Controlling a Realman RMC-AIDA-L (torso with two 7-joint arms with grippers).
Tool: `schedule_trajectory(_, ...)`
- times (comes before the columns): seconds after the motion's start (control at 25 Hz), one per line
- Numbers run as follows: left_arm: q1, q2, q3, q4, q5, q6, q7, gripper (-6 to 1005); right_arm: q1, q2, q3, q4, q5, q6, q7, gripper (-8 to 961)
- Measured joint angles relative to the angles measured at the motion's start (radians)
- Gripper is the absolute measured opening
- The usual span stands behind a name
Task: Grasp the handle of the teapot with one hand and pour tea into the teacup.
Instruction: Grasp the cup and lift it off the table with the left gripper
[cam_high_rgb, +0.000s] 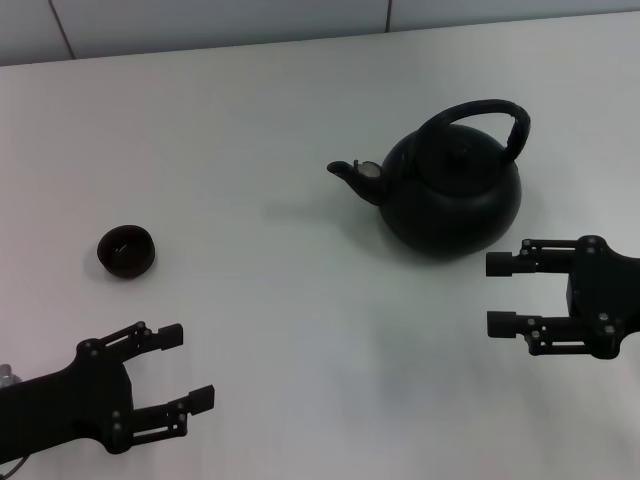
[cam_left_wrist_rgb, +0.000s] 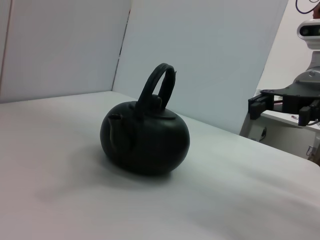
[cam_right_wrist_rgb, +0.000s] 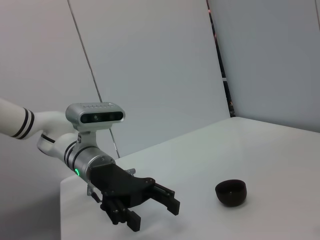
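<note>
White table (cam_high_rgb: 280, 290), pale wall panels behind. Teapot (cam_high_rgb: 455, 185) sits upright, teacup (cam_high_rgb: 126, 251) well apart beyond its spout. Right gripper (cam_high_rgb: 500, 294) just beside teapot, left gripper (cam_high_rgb: 192, 367) near teacup, both spread wide, holding nothing.

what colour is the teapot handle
Black, like the rest of the teapot; the handle shows best in the left wrist view.

White table (cam_high_rgb: 300, 330) carries 2 things. Teapot (cam_high_rgb: 455, 195) sits upright toward right, spout facing left. Teacup (cam_high_rgb: 126, 251) stands well apart at left.
</note>
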Motion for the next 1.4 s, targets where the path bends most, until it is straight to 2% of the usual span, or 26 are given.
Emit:
schedule_trajectory(0.28,-0.002,0.000,-0.012,0.000,-0.007,-0.002,0.000,850,0.001,0.000,0.000,0.001,0.000,0.000,0.000,684)
schedule_trajectory(0.48,-0.004,-0.004,-0.098,-0.008,-0.009,-0.035,0.000,847,0.004,0.000,0.002,0.001,0.002,0.000,-0.001,683)
schedule_trajectory(0.6,-0.005,-0.009,-0.180,-0.025,-0.012,-0.079,0.000,846,0.006,0.000,0.007,0.002,0.005,0.001,-0.002,683)
schedule_trajectory(0.64,-0.005,-0.009,-0.180,-0.025,-0.012,-0.079,0.000,846,0.007,0.001,0.007,0.002,0.005,0.001,-0.002,683)
schedule_trajectory(0.68,-0.014,-0.010,-0.264,-0.074,-0.039,-0.142,0.005,845,0.011,0.001,0.007,0.003,0.005,0.001,-0.002,683)
schedule_trajectory(0.8,-0.018,-0.009,-0.290,-0.105,-0.069,-0.180,0.023,844,0.014,0.001,0.008,0.003,0.005,0.001,-0.003,683)
schedule_trajectory(1.4,-0.025,-0.011,-0.301,-0.190,-0.143,-0.299,0.205,837,0.028,0.007,0.009,0.002,0.008,0.003,0.000,683)
